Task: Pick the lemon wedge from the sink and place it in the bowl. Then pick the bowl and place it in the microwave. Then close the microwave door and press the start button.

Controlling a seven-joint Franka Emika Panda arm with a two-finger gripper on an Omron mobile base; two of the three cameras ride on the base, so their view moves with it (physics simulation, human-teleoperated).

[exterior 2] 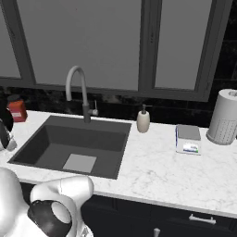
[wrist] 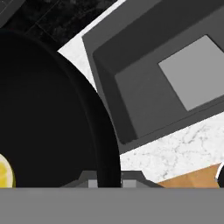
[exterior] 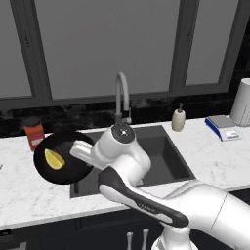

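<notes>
The round black bowl point(exterior: 62, 157) hangs tilted above the counter left of the sink point(exterior: 163, 158), its inside turned toward the left base camera. The yellow lemon wedge point(exterior: 53, 159) lies in it and peeks in at the hand view's lower left as the lemon wedge point(wrist: 5, 175). My gripper point(exterior: 77, 148) is shut on the bowl's right rim. In the hand view the bowl's rim point(wrist: 103, 144) runs down between my fingertips, gripper point(wrist: 107, 183). The dark sink point(wrist: 131, 78) with its pale mat point(wrist: 197, 70) lies beyond. The microwave and its door are out of view.
An orange-red jar point(exterior: 34, 135) stands behind the bowl. The curved faucet point(exterior: 122, 95) rises at the sink's back. To the right on the marble counter point(exterior 2: 152, 171) stand a soap dispenser point(exterior 2: 143, 120), a small scale point(exterior 2: 188, 139) and a paper towel roll point(exterior 2: 224, 118).
</notes>
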